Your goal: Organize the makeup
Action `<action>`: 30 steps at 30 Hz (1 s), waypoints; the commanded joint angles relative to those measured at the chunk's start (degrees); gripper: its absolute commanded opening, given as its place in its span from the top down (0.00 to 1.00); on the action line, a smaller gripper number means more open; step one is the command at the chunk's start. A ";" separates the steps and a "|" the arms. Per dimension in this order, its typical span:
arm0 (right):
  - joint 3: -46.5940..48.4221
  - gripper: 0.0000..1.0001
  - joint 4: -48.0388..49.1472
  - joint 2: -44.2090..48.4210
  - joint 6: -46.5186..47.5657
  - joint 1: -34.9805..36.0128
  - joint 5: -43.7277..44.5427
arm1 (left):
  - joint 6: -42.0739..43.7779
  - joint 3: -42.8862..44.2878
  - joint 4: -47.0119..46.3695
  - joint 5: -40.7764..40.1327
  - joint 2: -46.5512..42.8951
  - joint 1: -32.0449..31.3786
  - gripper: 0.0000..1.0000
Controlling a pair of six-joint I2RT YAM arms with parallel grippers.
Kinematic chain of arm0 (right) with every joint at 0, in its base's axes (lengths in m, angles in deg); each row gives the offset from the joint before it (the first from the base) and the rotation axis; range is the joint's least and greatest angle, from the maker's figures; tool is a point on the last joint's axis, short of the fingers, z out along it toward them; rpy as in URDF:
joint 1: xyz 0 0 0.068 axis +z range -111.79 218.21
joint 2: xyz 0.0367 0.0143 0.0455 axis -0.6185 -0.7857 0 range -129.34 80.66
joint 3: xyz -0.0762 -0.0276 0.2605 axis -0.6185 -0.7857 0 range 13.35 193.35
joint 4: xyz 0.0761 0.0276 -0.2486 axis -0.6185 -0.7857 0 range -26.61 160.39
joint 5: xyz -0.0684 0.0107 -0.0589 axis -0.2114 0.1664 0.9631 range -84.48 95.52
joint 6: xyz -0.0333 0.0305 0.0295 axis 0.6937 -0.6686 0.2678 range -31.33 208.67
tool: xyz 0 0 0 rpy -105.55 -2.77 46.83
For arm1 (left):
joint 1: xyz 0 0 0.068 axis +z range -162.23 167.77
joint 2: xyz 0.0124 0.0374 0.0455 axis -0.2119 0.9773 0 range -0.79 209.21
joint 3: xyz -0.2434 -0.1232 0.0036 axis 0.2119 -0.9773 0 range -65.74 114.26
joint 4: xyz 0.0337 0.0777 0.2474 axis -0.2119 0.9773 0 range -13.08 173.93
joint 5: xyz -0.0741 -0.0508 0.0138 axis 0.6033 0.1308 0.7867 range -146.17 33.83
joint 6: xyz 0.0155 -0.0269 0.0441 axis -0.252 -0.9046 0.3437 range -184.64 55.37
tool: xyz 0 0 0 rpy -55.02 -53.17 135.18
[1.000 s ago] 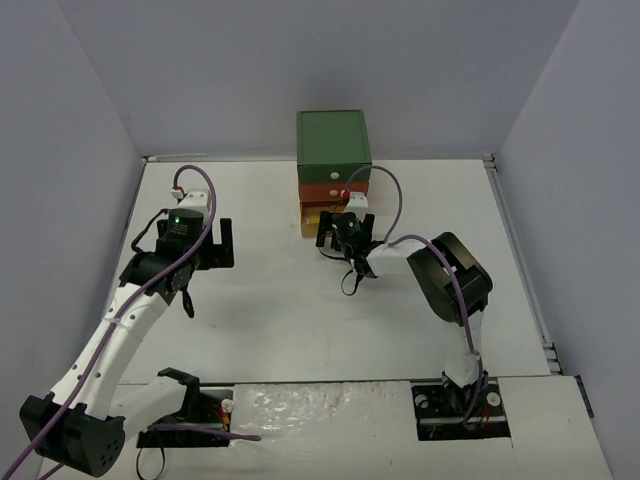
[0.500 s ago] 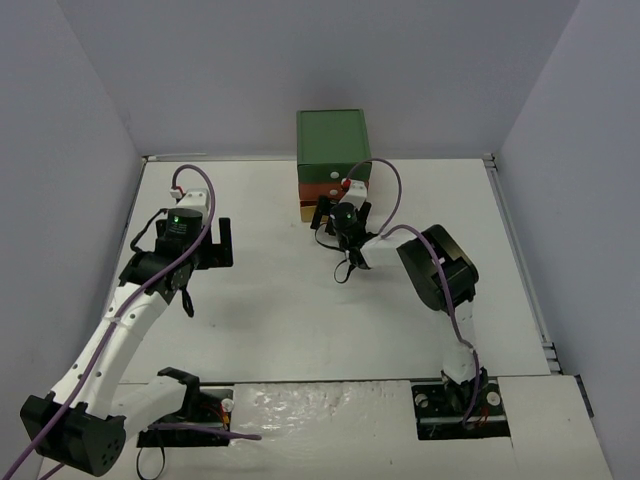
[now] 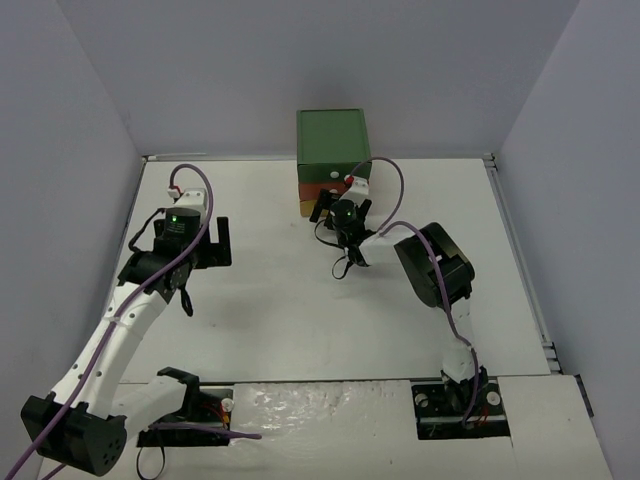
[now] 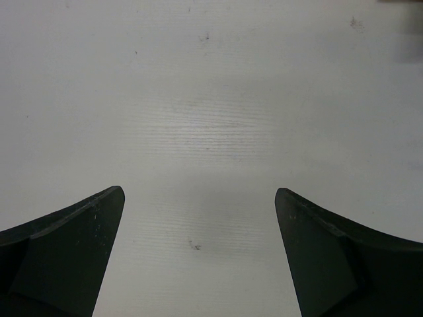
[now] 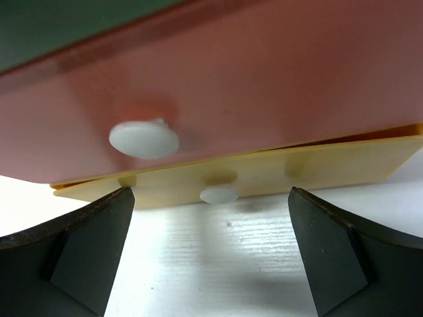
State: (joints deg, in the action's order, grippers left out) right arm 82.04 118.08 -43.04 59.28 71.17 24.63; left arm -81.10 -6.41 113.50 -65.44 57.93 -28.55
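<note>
No makeup shows in any view. My right gripper [image 3: 338, 203] stands open, low over the table right in front of the drawer box [image 3: 333, 140]. In the right wrist view its fingertips [image 5: 109, 208] flank the white knob [image 5: 219, 194] of the yellow bottom drawer [image 5: 330, 165], with nothing between them. That drawer sticks out slightly under the orange drawer [image 5: 264, 86], which has its own white knob [image 5: 143, 139]. My left gripper [image 3: 185, 245] hangs open over bare table at the left, and the left wrist view shows only white surface between its fingers [image 4: 79, 231].
The drawer box, with a green top, stands against the back edge at the centre. Grey walls close in the table [image 3: 270, 320] at the left, back and right. The right arm's elbow [image 3: 435, 270] rises right of centre.
My right gripper has moved back toward the drawer box, and the yellow drawer now sticks out less than before. The left arm has barely shifted.
</note>
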 commanded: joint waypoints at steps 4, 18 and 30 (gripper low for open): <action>4.71 0.00 5.98 -0.51 -1.55 -0.70 3.64 | 0.30 1.05 -2.92 0.39 -0.71 0.58 0.03; -2.33 0.00 -0.83 12.15 3.36 1.58 -0.83 | 0.12 1.05 -2.83 0.92 -1.06 1.11 0.03; -11.74 0.00 -29.74 47.48 16.55 1.26 -0.88 | 0.59 0.93 -4.04 -1.23 -5.02 2.00 0.03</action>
State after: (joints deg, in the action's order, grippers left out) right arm 70.91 98.95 -8.51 68.91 73.11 21.27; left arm -81.13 -6.53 113.26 -65.06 56.04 -27.10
